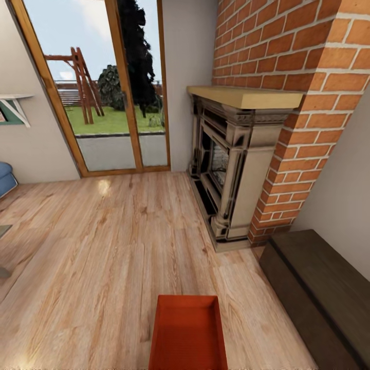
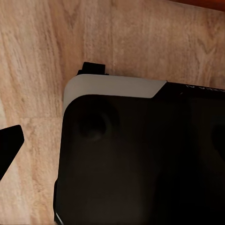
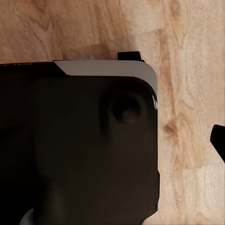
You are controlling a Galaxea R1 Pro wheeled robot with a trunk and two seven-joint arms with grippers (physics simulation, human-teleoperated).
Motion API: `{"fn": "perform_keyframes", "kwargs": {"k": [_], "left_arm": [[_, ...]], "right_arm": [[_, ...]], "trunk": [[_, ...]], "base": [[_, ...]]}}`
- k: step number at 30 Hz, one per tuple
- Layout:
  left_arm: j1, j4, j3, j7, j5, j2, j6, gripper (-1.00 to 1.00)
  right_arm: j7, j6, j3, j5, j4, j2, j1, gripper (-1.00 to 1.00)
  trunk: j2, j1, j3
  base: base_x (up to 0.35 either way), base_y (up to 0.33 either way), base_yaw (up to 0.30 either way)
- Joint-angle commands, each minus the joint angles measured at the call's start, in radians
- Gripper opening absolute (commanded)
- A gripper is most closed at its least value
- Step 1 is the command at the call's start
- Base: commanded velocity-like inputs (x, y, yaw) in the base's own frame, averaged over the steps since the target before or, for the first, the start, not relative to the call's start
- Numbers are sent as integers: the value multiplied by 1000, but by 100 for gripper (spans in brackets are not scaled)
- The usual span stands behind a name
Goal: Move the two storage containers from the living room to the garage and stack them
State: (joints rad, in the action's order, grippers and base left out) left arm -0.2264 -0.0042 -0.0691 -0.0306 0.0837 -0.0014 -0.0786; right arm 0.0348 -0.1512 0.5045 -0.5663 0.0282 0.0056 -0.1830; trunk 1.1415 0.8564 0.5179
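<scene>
Tool, left: a dark fingertip point(image 2: 10, 145) pokes in at the edge of the left wrist view, over the robot's black base point(image 2: 140, 159); whether the tool is spread or pressed together cannot be told.
Tool, right: likewise a dark tip point(image 3: 218, 138) at the edge of the right wrist view; its state cannot be told.
Room: living room, with plank floor point(image 1: 103, 241), brick fireplace point(image 1: 234, 169), glass door point(image 1: 110, 87) onto a garden, and a dark cabinet point(image 1: 318, 288) on the robot's right.
Sofa: a blue corner point(image 1: 5, 177) at the left edge of the head view.
Bin: one orange-red bin point(image 1: 188, 333), open and empty, lies at the near edge of the head view, straight ahead of the robot; whether it rests on the planks or is carried cannot be told.
Done: nothing that shows; no bin is in the garage.
Left: by my judgement almost everything: carry both bins to the garage, set one on the concrete, stack the other on it.
</scene>
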Motion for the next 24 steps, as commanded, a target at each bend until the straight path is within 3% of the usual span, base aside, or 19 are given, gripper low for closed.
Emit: {"fn": "perform_keyframes", "kwargs": {"k": [1, 24], "left_arm": [[-1, 1, -6, -3, 8, 0, -3, 100], [-1, 1, -6, -3, 8, 0, -3, 100]], "right_arm": [[4, -5, 8, -10, 3, 1, -1, 100], [4, -5, 8, -10, 3, 1, -1, 100]], "trunk": [[1, 0, 3], [1, 0, 40]], "base": [[0, 0, 0], [0, 0, 0]]}}
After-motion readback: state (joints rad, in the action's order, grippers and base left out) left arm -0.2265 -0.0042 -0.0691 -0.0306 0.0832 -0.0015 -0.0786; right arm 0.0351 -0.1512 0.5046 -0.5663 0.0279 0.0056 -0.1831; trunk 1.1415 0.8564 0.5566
